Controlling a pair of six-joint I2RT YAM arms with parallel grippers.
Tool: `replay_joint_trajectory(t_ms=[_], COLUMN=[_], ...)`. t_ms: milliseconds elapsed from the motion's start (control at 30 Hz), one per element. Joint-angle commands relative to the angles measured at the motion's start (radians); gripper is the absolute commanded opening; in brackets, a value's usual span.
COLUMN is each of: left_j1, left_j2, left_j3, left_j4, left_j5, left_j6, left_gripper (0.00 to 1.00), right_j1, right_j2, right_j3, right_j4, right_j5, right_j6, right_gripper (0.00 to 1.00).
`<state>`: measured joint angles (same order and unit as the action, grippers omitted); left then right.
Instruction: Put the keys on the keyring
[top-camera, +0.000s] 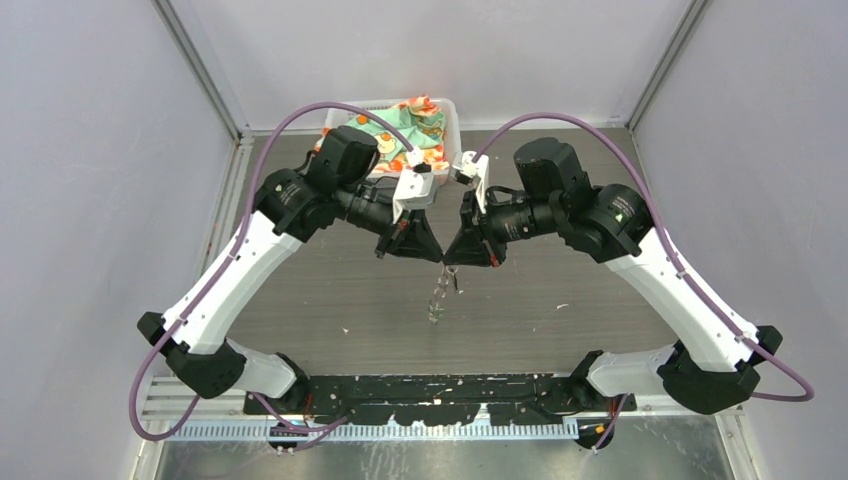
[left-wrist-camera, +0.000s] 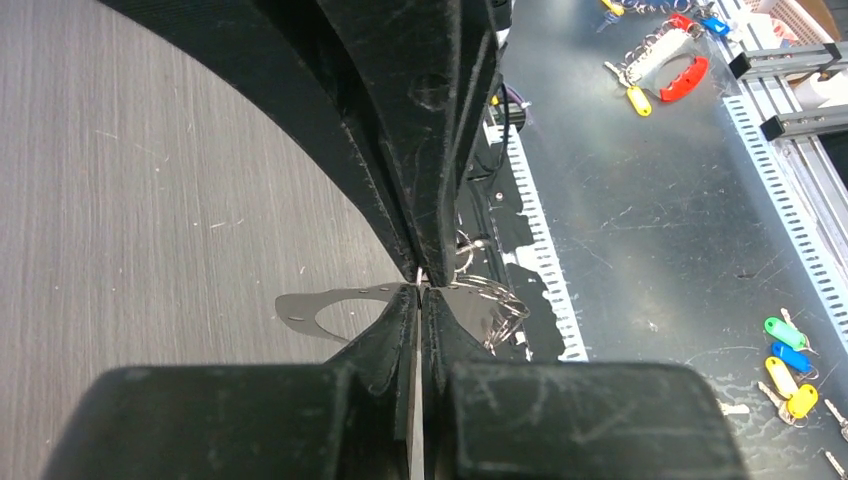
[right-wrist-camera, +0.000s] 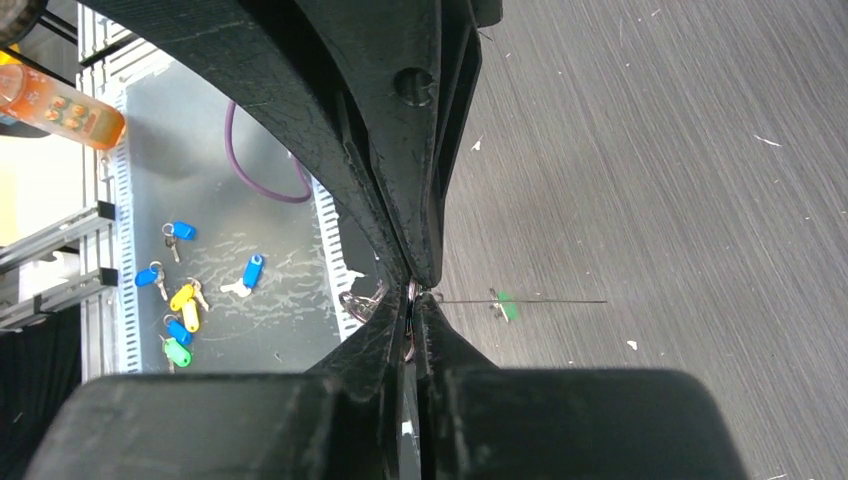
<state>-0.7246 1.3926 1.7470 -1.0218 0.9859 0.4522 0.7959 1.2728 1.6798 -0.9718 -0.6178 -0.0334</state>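
Note:
My left gripper (top-camera: 432, 252) (left-wrist-camera: 418, 285) and right gripper (top-camera: 452, 255) (right-wrist-camera: 412, 292) meet tip to tip above the middle of the table. Both are shut. The left one pinches the keyring (left-wrist-camera: 320, 305), a thin flat grey loop with small holes that sticks out sideways from its tips. In the right wrist view the keyring (right-wrist-camera: 560, 301) is edge-on, a fine line, with a green-headed key (right-wrist-camera: 503, 305) on it. A thin wire shows between the right pads. A shiny bunch of wire rings (top-camera: 438, 295) (left-wrist-camera: 492, 305) hangs under the tips.
A white basket (top-camera: 452, 112) with patterned cloth stands at the back, behind the arms. Below the table's near edge, a metal floor holds spare keys with coloured tags (left-wrist-camera: 788, 362) (right-wrist-camera: 178, 310). An orange bottle (right-wrist-camera: 60, 112) lies at the floor's outer rail.

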Motion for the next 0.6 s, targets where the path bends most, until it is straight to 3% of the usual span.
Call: replay_joint_trajectory(t_ms=[0,67,167,300,567], left_j1=[-0.004,0.009,0.052,0.096,0.097], left_j2=[-0.009,-0.029,-0.085,-0.155,-0.201], left_j3=[-0.01,-0.04,-0.138,-0.261,-0.342], left_j4=[0.046,0.106,0.307,0.629,0.812], left_j5=[-0.015,-0.019,0.005,0.022,0.027], left_j6=[-0.002,-0.067,-0.238,-0.493,-0.624], left_gripper=[0.0,0.0,0.0,0.0,0.0], right_j1=[0.006,0.004,-0.007,-0.015,-0.016], right_j2=[-0.031,-0.083,-0.188,-0.29,-0.406], right_j3=[0.014,-0.037,-0.139,-0.247,-0.448], right_j4=[0.121,0.186,0.299,0.373,0.551], right_j5=[0.024,0.096,0.189,0.243,0.331], right_j6=[0.053,0.1,0.158,0.231,0.409], right_gripper=[0.17,0.36,0.48,0.5,0.5])
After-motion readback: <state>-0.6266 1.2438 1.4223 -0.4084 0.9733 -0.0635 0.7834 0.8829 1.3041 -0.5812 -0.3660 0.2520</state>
